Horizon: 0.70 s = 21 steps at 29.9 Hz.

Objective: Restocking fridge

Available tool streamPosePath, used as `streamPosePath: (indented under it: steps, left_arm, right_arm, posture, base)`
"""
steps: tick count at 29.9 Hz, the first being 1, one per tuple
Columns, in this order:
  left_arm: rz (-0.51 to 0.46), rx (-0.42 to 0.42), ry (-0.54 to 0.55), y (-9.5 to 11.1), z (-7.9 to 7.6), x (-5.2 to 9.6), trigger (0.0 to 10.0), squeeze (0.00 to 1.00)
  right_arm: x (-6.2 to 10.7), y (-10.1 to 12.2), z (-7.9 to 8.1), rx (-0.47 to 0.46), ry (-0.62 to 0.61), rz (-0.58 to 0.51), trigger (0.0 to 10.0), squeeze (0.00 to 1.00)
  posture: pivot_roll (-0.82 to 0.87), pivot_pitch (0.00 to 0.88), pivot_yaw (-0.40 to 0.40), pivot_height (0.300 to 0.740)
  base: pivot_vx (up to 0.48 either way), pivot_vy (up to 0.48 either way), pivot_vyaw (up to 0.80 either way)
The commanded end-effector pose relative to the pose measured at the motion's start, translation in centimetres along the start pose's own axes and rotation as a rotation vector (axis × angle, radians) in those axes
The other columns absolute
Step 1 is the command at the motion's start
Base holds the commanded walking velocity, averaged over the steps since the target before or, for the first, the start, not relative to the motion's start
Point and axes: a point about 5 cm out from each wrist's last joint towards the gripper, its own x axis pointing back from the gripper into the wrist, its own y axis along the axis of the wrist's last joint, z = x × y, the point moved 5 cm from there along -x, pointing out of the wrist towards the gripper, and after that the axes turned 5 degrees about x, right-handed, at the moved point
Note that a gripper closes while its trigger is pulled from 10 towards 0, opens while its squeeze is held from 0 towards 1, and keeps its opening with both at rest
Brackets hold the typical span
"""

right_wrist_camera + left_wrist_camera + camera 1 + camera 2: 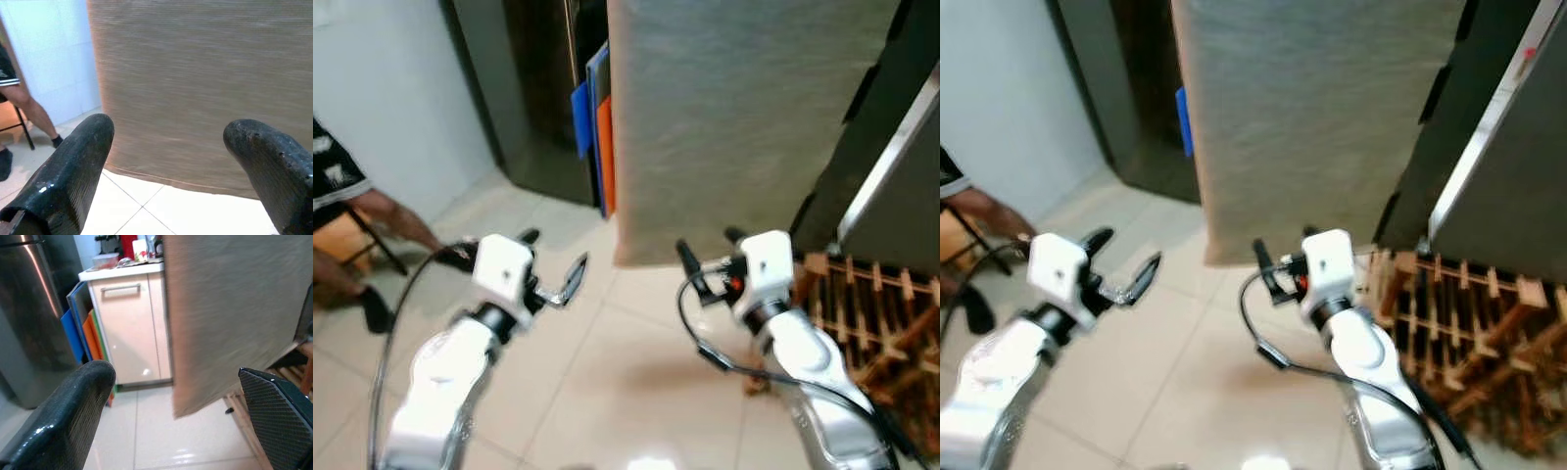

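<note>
Item: cloth, a broad grey-brown sheet hanging down, its lower edge hanging above the tiled floor point(607, 372) directly ahead of both arms. Left pincer point(553, 264) raised in front of the robot, fingers apart, holding nothing, short of the cloth's lower left corner. Right pincer point(705, 255) raised likewise, fingers apart and empty, close beneath the cloth's bottom edge. Adjacent: dark cabinet side at right with a pale metal strip point(891, 157); wooden slatted rack point(871, 313) on the floor at lower right; blue and orange boards point(597, 127) leaning upright in the gap left of the cloth; a cream cupboard point(132, 328) under a surface carrying small containers, seen from the left wrist; a person's legs point(372, 225) beside a chair at far left. No goods for stocking are visible. Handling judgement: the cloth is soft and limp, with a woven face; best taken by its free vertical edge, or pushed aside with the finger backs.
</note>
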Motion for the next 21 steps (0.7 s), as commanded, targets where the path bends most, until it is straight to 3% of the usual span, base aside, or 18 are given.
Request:
streamPosePath:
  steps: [1, 7, 21]
  left_arm:
    - [-0.013, -0.021, 0.013, 0.6, 0.5, 0.1, 10.0, 0.00]
    - [-0.022, -0.028, 0.021, 0.8, 0.5, 0.2, 10.0, 0.00]
    - [-0.034, -0.034, 0.069, 0.9, 1.5, 0.0, 10.0, 0.00]
  right_arm:
    - [-0.3, 0.9, 0.4, -0.005, 0.012, -0.030, 10.0, 0.00]
    - [-0.3, 0.9, 0.3, -0.003, 0.009, -0.029, 10.0, 0.00]
    - [-0.2, 0.7, 0.1, -0.005, -0.003, -0.017, 10.0, 0.00]
  posture:
    - [0.05, 0.000, 0.041, 0.740]
    - [0.05, 0.000, 0.035, 0.740]
    - [0.05, 0.000, 0.035, 0.740]
  base:
    - [0.000, 0.476, 0.00]
    - [0.000, 0.478, 0.00]
    - [0.000, 0.000, 0.00]
